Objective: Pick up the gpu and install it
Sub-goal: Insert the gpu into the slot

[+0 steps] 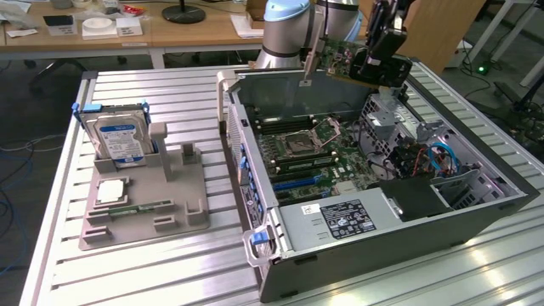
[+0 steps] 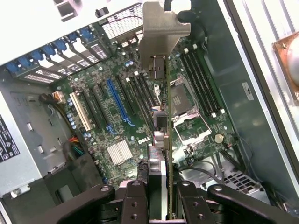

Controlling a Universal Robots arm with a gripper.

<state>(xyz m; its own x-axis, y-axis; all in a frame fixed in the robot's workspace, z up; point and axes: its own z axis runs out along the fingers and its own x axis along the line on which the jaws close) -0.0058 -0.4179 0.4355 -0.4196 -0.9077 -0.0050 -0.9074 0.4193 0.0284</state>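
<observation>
Gripping gpu (image 1: 340, 60) between fingers (image 2: 187, 200), set narrow across the card's thickness. Hovering above the open case (image 1: 476, 210), over the case's motherboard (image 2: 117, 121). Extending lengthwise straight out from the fingers, metal bracket (image 2: 159, 32) at the far end. Lying edge-on over the case, beside the blue slot (image 2: 117, 102) rather than above it, apparently slightly skewed to it.

place: robotics lab, probably | cues: robot arm (image 1: 285, 32), slatted metal bench (image 1: 153, 268), wooden desks (image 1: 208, 33)
</observation>
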